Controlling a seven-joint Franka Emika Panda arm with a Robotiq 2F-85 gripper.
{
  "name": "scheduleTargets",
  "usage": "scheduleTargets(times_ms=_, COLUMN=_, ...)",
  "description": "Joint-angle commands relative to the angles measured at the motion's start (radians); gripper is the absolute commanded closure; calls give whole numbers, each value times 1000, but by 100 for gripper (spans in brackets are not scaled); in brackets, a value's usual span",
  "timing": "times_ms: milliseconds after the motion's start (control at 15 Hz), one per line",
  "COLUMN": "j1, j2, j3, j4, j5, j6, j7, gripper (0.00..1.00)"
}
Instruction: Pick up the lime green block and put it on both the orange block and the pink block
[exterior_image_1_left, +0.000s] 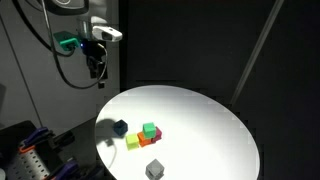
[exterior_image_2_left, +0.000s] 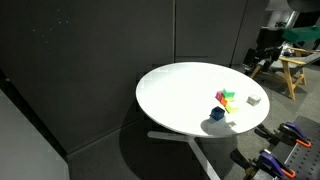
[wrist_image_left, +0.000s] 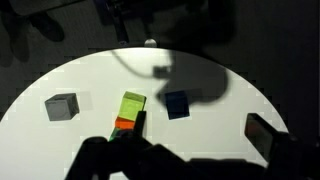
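Grey block (exterior_image_1_left: 154, 169): nearest the camera in an exterior view, alone on the surface, apart from the coloured cluster; also seen in the wrist view (wrist_image_left: 62, 106).
Surface (exterior_image_1_left: 210, 120): round, white, brightly lit, against dark walls in both exterior views (exterior_image_2_left: 170, 95).
Yellow-green block (exterior_image_1_left: 133, 143): front edge of the cluster, just beside the orange block.
Orange block (exterior_image_1_left: 147, 142): in the cluster, directly in front of the lime green block and touching it.
Pink block (exterior_image_1_left: 157, 135): only a sliver shows, tight against the lime green block.
Lime green block (exterior_image_1_left: 150, 129): in the cluster near the middle of the surface, touching orange and pink. It looks higher than its neighbours, but whether it rests on top of them cannot be told at this size. Seen as a green spot in the cluster (exterior_image_2_left: 227, 95).
Dark blue block (exterior_image_1_left: 120, 127): beside the cluster, apart from it, in shadow; also in the wrist view (wrist_image_left: 177, 104).
Gripper (exterior_image_1_left: 96, 68): farthest back, high above the surface edge, well apart from every block, holding nothing; fingers fully open. Dark and small in an exterior view (exterior_image_2_left: 262, 60).
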Motion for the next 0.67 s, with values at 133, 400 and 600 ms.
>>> scheduleTargets(times_ms=133, j1=2, j2=-35, j3=5, j4=-12, j5=23, j6=-13, j7=-13, gripper=0)
scheduleTargets(times_ms=400, j1=-5, j2=-8, j3=9, j4=0, j5=9, j6=-2, j7=-4, gripper=0)
scheduleTargets(times_ms=600, j1=-5, j2=-8, j3=9, j4=0, j5=9, j6=-2, j7=-4, gripper=0)
